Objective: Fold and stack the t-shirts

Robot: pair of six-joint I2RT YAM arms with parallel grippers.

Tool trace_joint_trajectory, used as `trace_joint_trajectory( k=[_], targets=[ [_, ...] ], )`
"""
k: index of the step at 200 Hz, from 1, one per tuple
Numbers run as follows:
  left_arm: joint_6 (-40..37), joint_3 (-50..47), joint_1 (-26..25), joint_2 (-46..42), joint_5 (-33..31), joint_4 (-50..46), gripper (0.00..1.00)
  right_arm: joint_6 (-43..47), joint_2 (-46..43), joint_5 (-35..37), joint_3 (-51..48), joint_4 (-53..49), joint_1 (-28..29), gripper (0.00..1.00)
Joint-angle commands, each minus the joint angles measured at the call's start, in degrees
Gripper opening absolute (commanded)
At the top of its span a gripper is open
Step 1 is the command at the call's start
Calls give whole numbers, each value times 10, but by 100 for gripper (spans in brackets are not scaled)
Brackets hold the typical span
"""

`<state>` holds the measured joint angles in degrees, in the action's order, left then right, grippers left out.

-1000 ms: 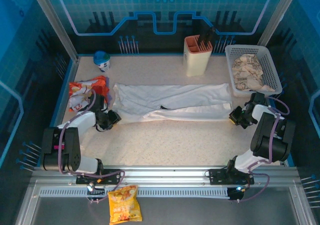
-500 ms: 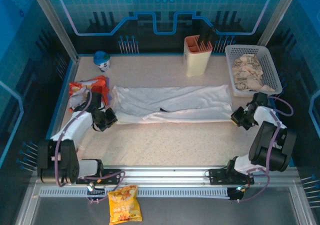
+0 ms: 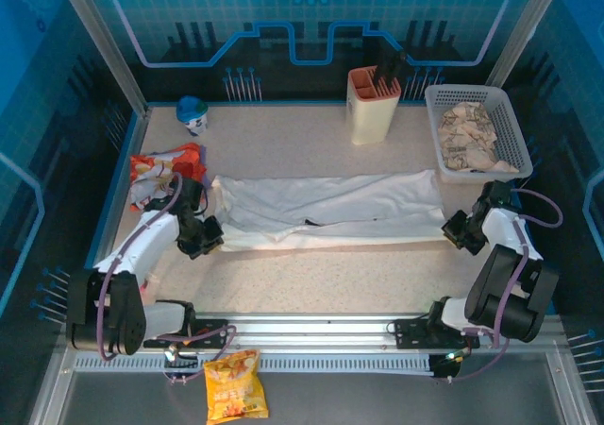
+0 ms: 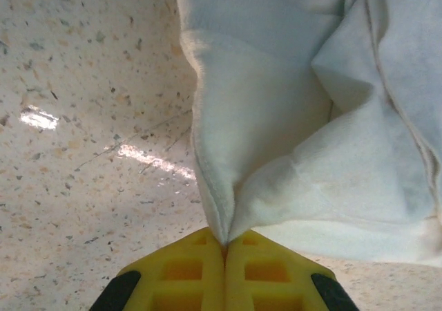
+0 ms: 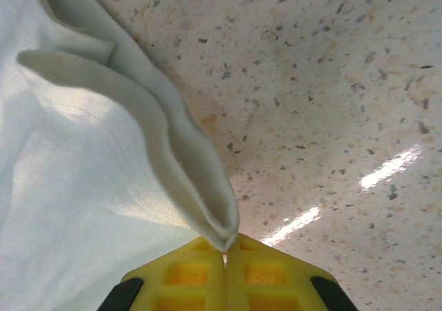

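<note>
A white t-shirt [image 3: 330, 208] lies stretched in a long band across the middle of the table, folded lengthwise, with a small dark mark near its centre. At the band's left end my left gripper [image 3: 209, 232] is shut on the cloth; in the left wrist view the yellow jaws [image 4: 224, 245] pinch a fold of white fabric [image 4: 290, 117]. My right gripper [image 3: 453, 229] is shut on the right end, where a doubled edge of the t-shirt [image 5: 103, 159] runs into the closed yellow jaws [image 5: 225, 250].
A white basket [image 3: 514, 127] holding crumpled cloth stands at the back right. A cream knife block [image 3: 373, 104] is at the back centre, a small blue-capped figure [image 3: 192, 113] at the back left, and orange snack bags [image 3: 160, 175] lie beside the left arm.
Both grippers have moved toward the near edge, drawing the t-shirt with them and pulling it straighter. The left gripper closed on the cloth's left end.
</note>
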<state>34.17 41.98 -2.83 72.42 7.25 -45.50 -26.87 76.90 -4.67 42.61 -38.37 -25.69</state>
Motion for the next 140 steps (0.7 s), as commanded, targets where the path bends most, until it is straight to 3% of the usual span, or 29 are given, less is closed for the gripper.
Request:
trace_joint_trajectory(
  k=[1,6,20,38,59,73,96,121,140],
  targets=[
    [3,14,-17,25,-36,-37,2,7,-12,21,-6,-9,-11,0],
    [5,13,-18,28,-36,-37,5,8,-12,17,-7,-9,-11,0],
    [10,7,-18,29,-31,-28,19,11,-13,5,-11,-1,-11,17],
    [8,10,-18,25,-29,-31,37,14,-19,-8,-12,5,-11,28],
    [10,18,-17,-8,-21,-36,58,14,-36,-27,-17,13,-7,78],
    [14,24,-17,-42,9,-27,61,10,-49,-33,-20,17,2,93],
    [47,20,-32,-91,98,52,60,7,-73,-46,-26,30,26,97],
    [49,48,-99,-72,72,85,57,6,-92,-52,-20,30,63,97],
    [93,43,-147,-35,84,142,54,1,-103,-49,-14,28,92,97]
  ],
)
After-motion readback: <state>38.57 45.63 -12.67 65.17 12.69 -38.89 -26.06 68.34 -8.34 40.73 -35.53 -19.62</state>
